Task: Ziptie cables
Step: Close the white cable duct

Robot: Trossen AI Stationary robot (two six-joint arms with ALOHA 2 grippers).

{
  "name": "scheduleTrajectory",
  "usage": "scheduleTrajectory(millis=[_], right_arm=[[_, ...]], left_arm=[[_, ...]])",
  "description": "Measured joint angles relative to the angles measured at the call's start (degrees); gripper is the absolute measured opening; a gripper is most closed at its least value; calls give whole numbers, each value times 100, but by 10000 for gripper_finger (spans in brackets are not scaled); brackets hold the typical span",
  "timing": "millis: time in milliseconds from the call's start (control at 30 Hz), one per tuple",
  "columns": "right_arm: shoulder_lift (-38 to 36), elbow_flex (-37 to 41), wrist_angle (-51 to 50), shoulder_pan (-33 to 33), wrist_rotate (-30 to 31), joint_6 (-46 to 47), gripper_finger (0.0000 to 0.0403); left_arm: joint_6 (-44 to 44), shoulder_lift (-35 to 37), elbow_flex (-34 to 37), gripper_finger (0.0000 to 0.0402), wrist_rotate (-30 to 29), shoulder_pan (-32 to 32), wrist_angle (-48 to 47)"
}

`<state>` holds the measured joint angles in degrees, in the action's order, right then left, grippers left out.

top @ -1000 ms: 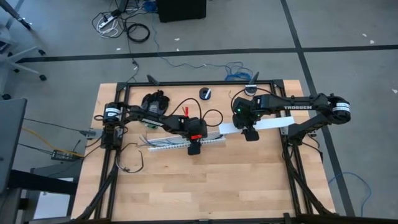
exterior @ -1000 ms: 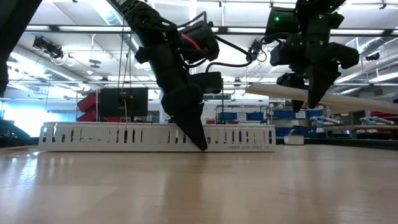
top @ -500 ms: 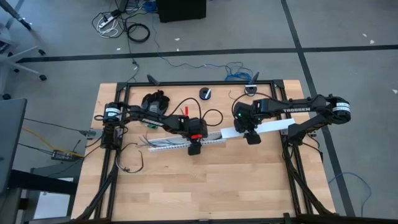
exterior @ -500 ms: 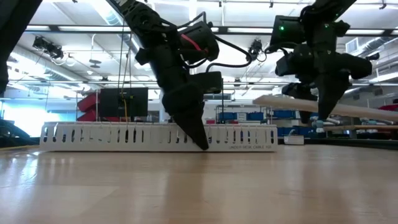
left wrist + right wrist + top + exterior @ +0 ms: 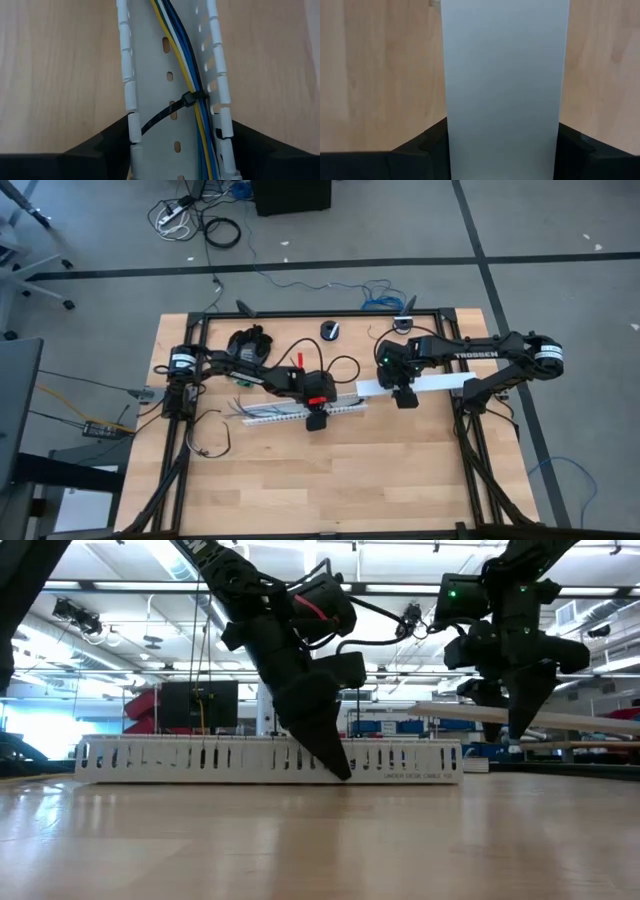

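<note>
Ziptied cables (image 5: pixel 192 75) in duct (image 5: pixel 150 60), seemingly gripped.

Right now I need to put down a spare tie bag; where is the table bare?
The whole near half of the table, in front of the duct, is bare. The far strip is crowded: both arms, the cover strip, loose items.

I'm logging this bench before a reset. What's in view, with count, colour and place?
Slotted duct: one, white, mid-table, between left claw's fingers.
Cables: one bundle, blue, yellow, dark, inside the duct.
Ziptie: one, black, around the bundle.
Flat cover strip: one, white, held above the table by right claw.
Table: one, light wood.
Left claw: dark, straddling the duct.
Right claw: dark, gripping the strip.
</note>
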<state>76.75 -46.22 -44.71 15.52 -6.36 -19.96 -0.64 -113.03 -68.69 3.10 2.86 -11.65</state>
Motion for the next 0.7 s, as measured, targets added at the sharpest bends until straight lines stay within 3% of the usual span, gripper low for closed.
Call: scheduleTrajectory(millis=[200,700], right_arm=[[2,153,-46,3,-143,215,231],[0,382,117,1,-100,278,230]], left_arm=[[-27,0,0,240,-328,56,19],[69,2,-4,240,-282,82,144]])
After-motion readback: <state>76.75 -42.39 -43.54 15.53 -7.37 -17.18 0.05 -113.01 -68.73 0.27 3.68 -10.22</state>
